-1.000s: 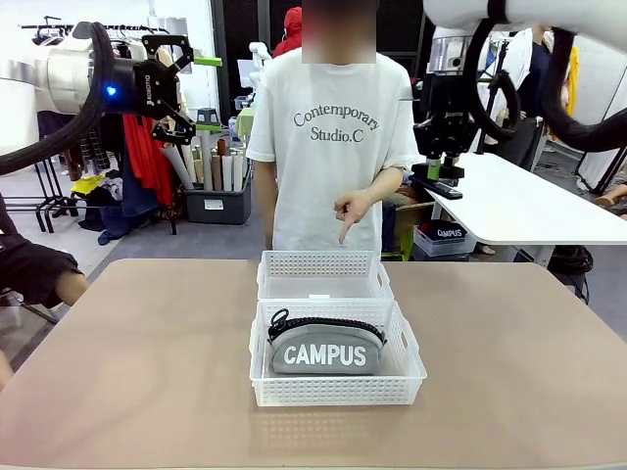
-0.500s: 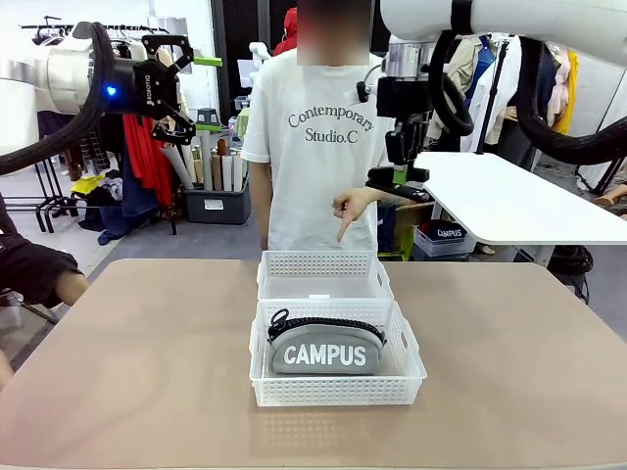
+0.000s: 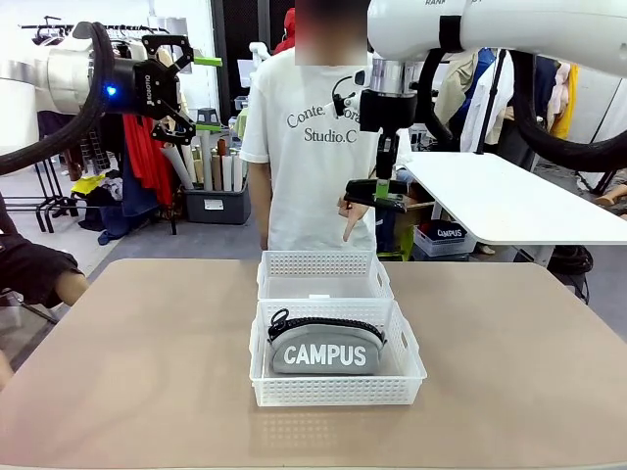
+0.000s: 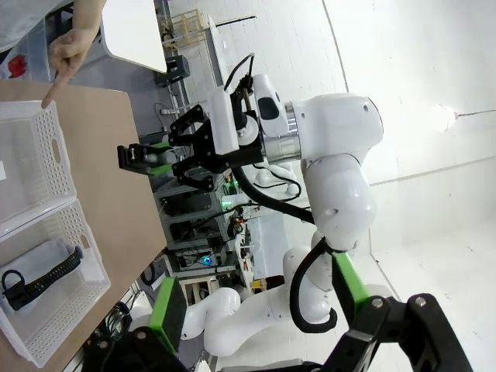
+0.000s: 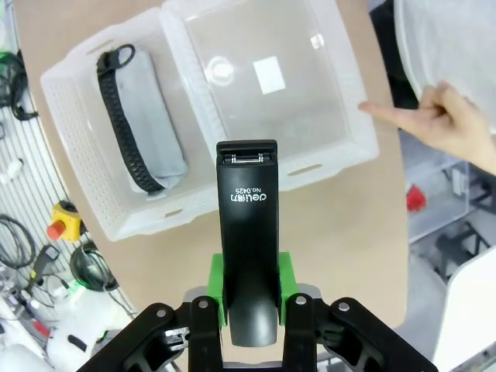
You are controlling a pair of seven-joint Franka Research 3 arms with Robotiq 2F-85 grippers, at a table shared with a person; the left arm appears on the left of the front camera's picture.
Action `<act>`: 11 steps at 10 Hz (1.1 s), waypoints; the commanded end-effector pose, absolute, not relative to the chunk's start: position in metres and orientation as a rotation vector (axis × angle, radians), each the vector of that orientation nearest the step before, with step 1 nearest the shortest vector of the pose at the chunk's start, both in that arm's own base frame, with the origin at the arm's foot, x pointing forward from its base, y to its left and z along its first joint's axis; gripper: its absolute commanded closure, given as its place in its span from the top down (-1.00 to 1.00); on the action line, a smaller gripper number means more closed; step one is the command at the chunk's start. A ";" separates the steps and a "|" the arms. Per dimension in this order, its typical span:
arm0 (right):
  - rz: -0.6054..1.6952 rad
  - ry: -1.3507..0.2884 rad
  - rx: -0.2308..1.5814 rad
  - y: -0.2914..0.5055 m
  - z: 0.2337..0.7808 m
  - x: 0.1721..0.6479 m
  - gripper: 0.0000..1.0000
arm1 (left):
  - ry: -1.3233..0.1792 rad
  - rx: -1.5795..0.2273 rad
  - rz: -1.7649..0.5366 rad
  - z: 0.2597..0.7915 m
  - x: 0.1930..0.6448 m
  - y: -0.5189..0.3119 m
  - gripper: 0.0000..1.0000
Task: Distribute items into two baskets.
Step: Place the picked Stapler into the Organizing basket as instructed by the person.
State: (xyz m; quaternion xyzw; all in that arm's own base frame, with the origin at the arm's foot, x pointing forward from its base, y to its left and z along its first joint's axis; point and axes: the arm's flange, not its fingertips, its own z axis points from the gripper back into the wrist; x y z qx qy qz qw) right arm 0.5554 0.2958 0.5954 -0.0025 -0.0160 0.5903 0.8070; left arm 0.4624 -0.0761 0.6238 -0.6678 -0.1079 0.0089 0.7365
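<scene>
- right gripper (image 3: 381, 193) clamps the black stapler (image 5: 247, 232) high above the far basket (image 3: 324, 275).
- left gripper (image 3: 181, 86) spread wide, raised at left.
- campus pouch (image 3: 326, 348) lies in the near basket (image 3: 338, 390).
- person's hand (image 5: 456, 122) points at the far basket.

So the count: two white baskets, a near one (image 3: 338, 390) and a far one (image 3: 324, 275), plus one grey pouch (image 3: 326, 345) and one black stapler (image 5: 247, 232). Two robot grippers, left (image 3: 183, 86) and right (image 3: 382, 192). One person's pointing hand (image 3: 349, 219).
</scene>
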 end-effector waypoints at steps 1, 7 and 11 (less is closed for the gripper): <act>1.270 -0.050 0.054 0.282 0.596 0.544 -1.00 | -0.233 -1.469 0.013 0.625 0.462 -0.075 1.00; 1.263 -0.034 -0.005 0.296 0.595 0.555 -1.00 | -0.233 -1.469 0.013 0.625 0.462 -0.075 1.00; 1.446 -0.084 -0.086 0.330 0.557 0.563 -1.00 | -0.233 -1.469 0.013 0.625 0.462 -0.075 1.00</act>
